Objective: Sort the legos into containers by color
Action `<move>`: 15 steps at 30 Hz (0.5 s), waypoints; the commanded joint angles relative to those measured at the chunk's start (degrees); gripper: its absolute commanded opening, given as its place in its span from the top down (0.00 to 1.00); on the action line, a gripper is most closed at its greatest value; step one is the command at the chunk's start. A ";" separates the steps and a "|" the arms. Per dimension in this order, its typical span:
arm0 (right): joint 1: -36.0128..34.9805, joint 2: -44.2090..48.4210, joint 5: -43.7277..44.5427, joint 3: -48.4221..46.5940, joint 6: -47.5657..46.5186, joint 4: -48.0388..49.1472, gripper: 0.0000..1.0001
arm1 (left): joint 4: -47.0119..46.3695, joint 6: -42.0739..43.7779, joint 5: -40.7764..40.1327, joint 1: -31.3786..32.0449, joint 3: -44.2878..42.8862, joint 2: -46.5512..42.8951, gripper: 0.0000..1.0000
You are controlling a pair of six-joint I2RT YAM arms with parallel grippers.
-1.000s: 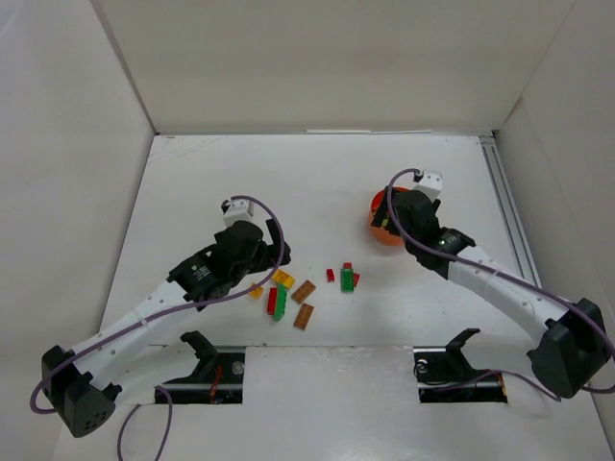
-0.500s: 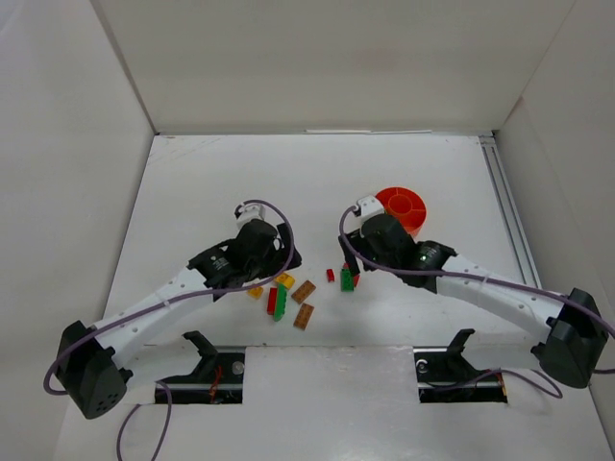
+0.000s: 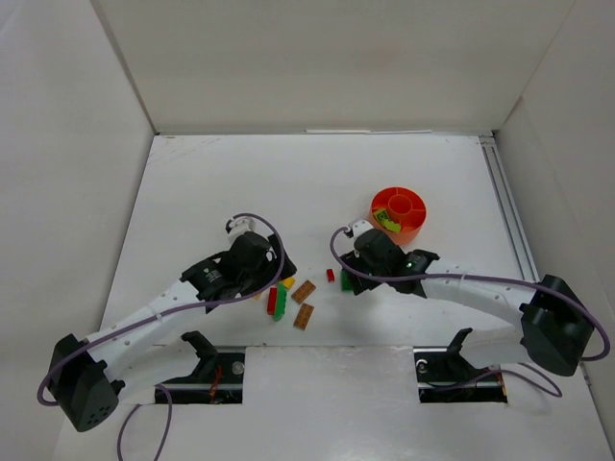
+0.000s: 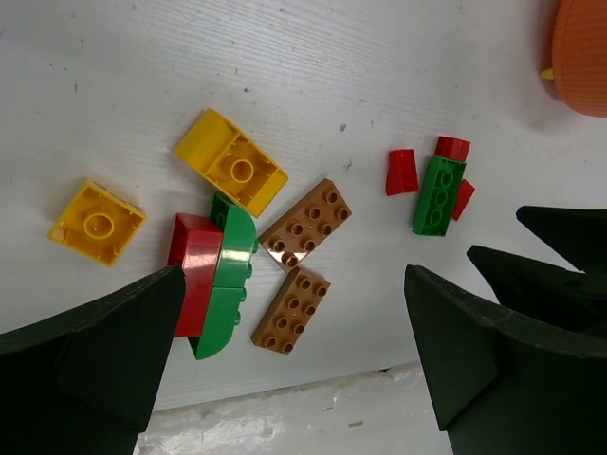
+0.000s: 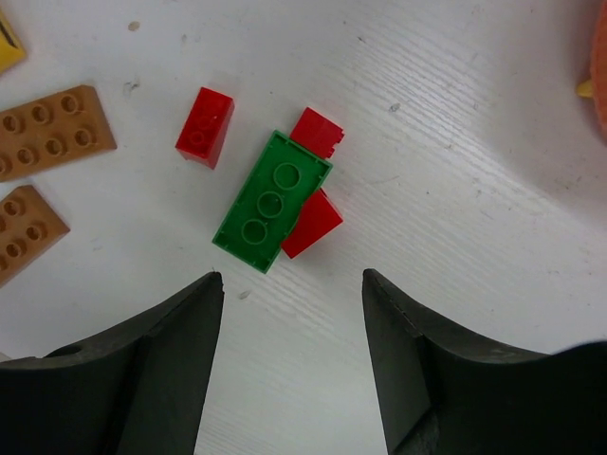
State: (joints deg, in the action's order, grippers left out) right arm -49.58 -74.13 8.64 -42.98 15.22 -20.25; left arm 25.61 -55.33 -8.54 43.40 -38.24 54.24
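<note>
The orange-red bowl (image 3: 399,213) stands right of centre with a lime and yellow brick (image 3: 386,219) in one compartment. My right gripper (image 5: 292,280) is open and empty, just short of a green brick (image 5: 273,200) with three small red bricks (image 5: 204,126) around it. My left gripper (image 4: 292,275) is open and empty above a cluster of two yellow bricks (image 4: 230,172), a red one (image 4: 194,270), a green one (image 4: 226,284) and two brown plates (image 4: 304,226). In the top view the left gripper (image 3: 277,274) and right gripper (image 3: 357,274) flank these bricks (image 3: 304,290).
The bowl's edge (image 4: 580,47) shows at the top right of the left wrist view. White walls enclose the table on three sides. A metal rail (image 3: 509,221) runs along the right side. The table's front edge (image 4: 285,403) lies just below the brown plates.
My right gripper has moved from over the bowl, left and nearer, to the green and red bricks. The bowl is now uncovered with a lime brick in it. My left gripper shifted slightly.
</note>
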 commanded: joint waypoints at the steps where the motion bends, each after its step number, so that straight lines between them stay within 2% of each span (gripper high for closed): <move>1: -0.52 -1.80 3.30 -0.44 0.77 1.10 0.35 | 0.23 -1.62 -0.25 -0.15 0.62 -1.59 0.00; 7: -0.52 -5.05 6.47 -0.96 2.88 -2.95 0.35 | 1.29 -1.09 -0.25 -0.15 0.62 -1.59 0.00; 15: -0.52 -10.85 7.09 -0.96 2.27 -0.58 0.35 | 1.29 0.05 -0.25 -0.15 -0.43 -1.06 0.00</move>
State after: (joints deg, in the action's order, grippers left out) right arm -49.58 -83.11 14.09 -43.00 17.54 -22.33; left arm 26.22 -55.99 -8.54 43.40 -38.09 53.78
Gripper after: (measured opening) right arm 0.654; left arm 0.997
